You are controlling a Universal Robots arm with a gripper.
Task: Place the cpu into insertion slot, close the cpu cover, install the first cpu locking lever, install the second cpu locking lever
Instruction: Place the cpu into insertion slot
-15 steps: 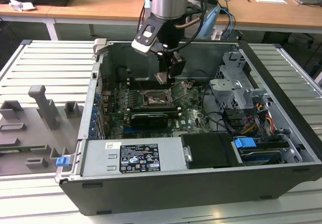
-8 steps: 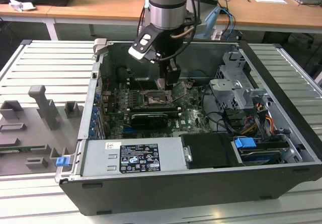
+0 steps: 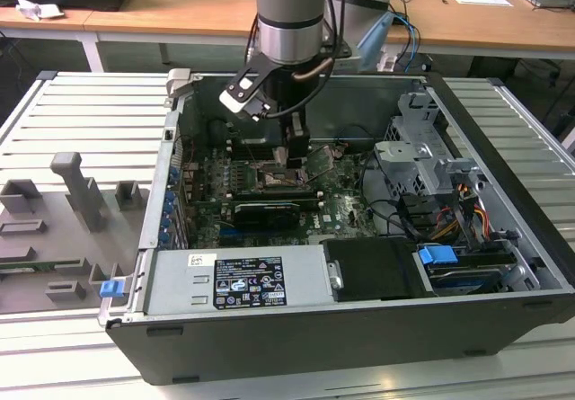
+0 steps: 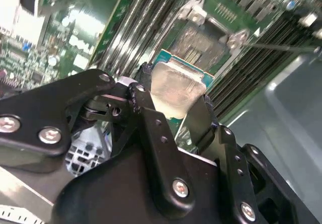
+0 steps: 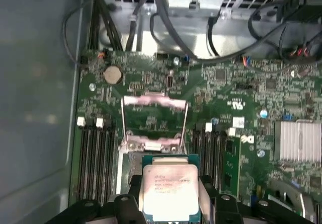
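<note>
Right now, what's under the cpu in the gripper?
The insertion slot lies below the cpu held by the gripper, part of it showing past the chip's edge. The part directly beneath the chip is covered.

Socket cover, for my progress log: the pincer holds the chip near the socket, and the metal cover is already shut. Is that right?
No. The cover is open, swung back off the socket, as the first wrist view shows. The pincer does hold the chip near the socket.

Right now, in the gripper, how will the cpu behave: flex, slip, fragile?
Likely stiff: the cpu is a thin flat plate with a metal lid. Edge-held by the gripper, it might slip. Probably light: small and thin.
</note>
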